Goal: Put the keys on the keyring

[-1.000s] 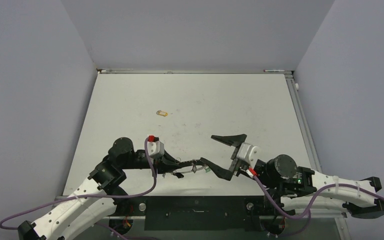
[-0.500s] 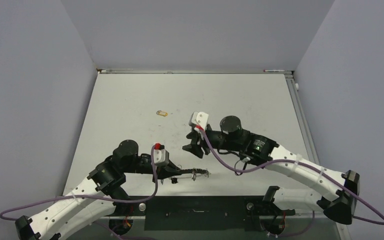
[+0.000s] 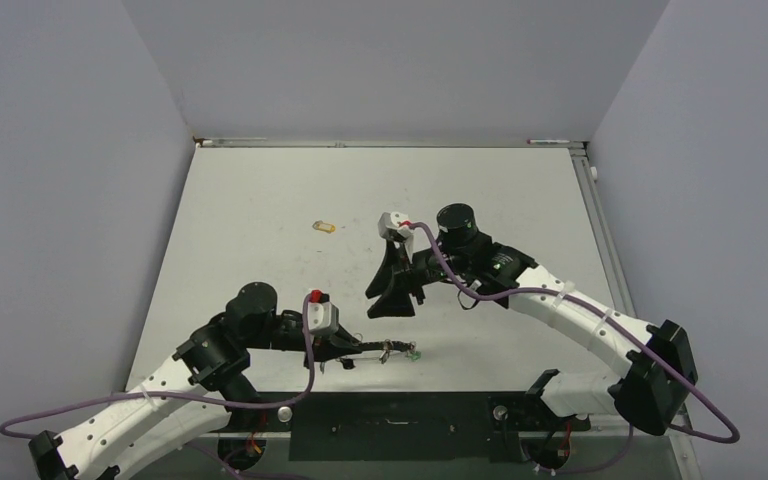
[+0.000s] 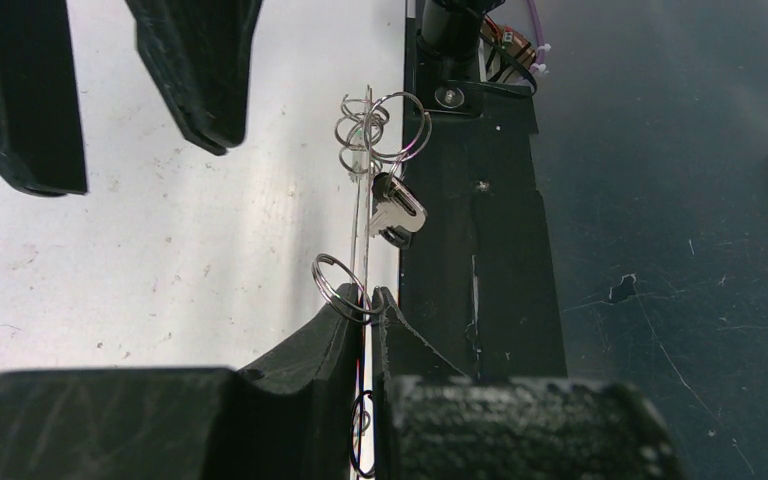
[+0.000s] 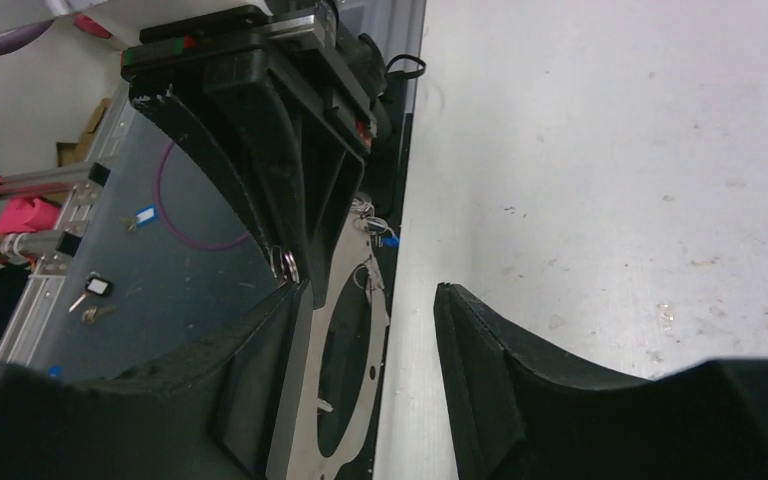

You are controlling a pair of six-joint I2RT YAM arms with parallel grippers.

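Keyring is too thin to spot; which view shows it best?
Left wrist: the keyring stands sharp, pinched in the shut left gripper. Top external shows a faint wire; right wrist only a glint.

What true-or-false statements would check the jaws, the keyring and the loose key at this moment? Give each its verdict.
1. The left jaws are clamped shut on the keyring. True.
2. The right jaws grip a key. False: they stand open and empty above the table.
3. A yellow key lies alone on the table, apart from both arms. True.
4. The keyring lies at the table's far edge. False: it is held over the near edge, close to the arm bases.
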